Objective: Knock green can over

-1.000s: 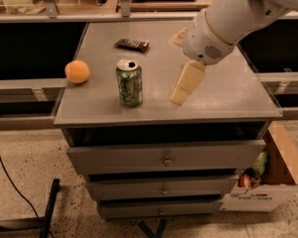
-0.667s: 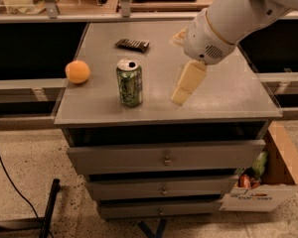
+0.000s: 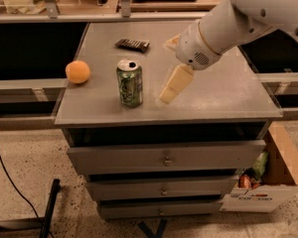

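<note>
Nearest you, under the closed drawers point(image 3: 164, 157), nothing has changed, so look up at the tabletop point(image 3: 228, 98). The green can point(image 3: 129, 83) stands upright near the front edge, left of centre, exactly where it stood a second ago. What has changed is small. The end effector point(image 3: 169, 69) has slid a little to your left and now hangs just beside the can's right flank, low over the surface but not yet touching it. It looks spread open and is holding nothing, and its near finger point(image 3: 175, 85) slants down toward the can. You're lined up for the shove, but the knock itself is still to be done; a sideways push leftward looks like what's needed. Farther left, the orange ball point(image 3: 78, 72) hasn't budged. Neither has the dark wrapped bar point(image 3: 132, 44) at the back.
</note>
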Available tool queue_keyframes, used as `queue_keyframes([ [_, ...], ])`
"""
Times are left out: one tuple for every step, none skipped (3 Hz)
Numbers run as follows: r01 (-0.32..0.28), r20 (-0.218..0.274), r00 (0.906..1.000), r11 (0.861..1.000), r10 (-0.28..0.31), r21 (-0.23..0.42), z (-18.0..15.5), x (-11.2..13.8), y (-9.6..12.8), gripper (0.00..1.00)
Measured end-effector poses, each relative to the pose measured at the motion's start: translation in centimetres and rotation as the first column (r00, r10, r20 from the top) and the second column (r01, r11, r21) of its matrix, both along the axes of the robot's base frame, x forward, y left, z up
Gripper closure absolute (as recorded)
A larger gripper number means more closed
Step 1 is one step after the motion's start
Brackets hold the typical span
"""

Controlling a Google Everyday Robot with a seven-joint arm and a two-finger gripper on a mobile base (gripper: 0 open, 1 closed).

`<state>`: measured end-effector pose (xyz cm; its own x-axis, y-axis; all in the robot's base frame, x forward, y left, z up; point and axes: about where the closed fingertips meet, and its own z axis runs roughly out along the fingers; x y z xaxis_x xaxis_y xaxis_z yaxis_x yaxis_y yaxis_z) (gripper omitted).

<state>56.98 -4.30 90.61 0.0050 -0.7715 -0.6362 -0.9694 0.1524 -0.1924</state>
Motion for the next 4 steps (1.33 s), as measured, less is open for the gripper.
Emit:
queue_keyframes([
  [-0.031,0.011,0.9995,0.991,0.03,0.133,-1.6,2.4,1.6,0.0],
  [-0.084,0.019,0.9965,0.961,0.082,0.265,-2.8,3.6,3.7,0.0],
  [-0.12,0.007,0.992,0.922,0.126,0.369,-4.0,4.0,5.6,0.0],
  [-0.144,-0.016,0.9845,0.857,0.175,0.495,-5.1,4.0,7.2,0.0],
])
